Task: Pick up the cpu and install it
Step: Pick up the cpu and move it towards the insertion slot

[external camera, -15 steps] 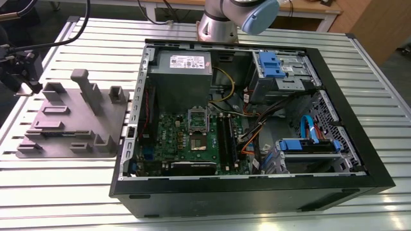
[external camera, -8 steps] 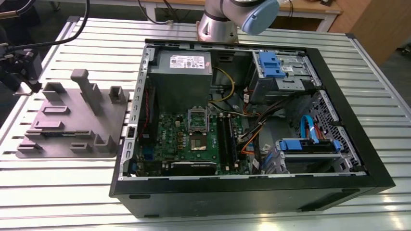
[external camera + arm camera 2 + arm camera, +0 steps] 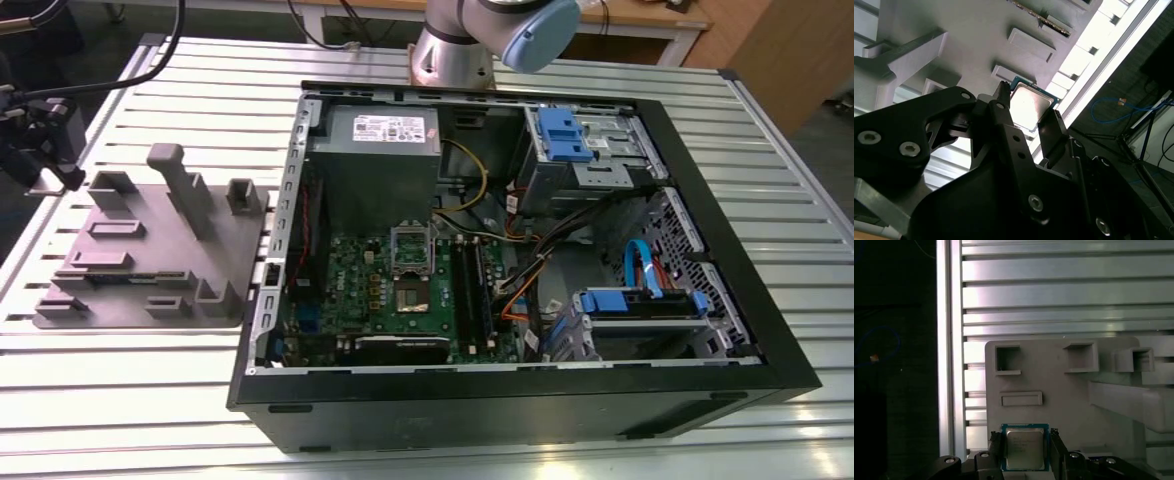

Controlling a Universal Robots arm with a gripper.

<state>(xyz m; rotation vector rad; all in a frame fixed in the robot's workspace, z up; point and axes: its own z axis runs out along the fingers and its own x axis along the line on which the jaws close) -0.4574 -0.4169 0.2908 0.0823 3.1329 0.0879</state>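
One cpu (image 3: pixel 1025 452) inside the gripper (image 3: pixel 1025 440)

I've got the black metal gripper (image 3: pixel 1028 104) around the cpu (image 3: pixel 1030 99), a small flat square chip with a silvery top and blue-green rim, held clear of the pale grey moulded fixture tray (image 3: pixel 969 30). Raised rectangular blocks (image 3: pixel 1031 43) stand on that tray near the chip. Past the tray runs the bright slatted aluminium table (image 3: pixel 1081 55), and a thin blue cable (image 3: pixel 1106 99) loops in the dark beyond.
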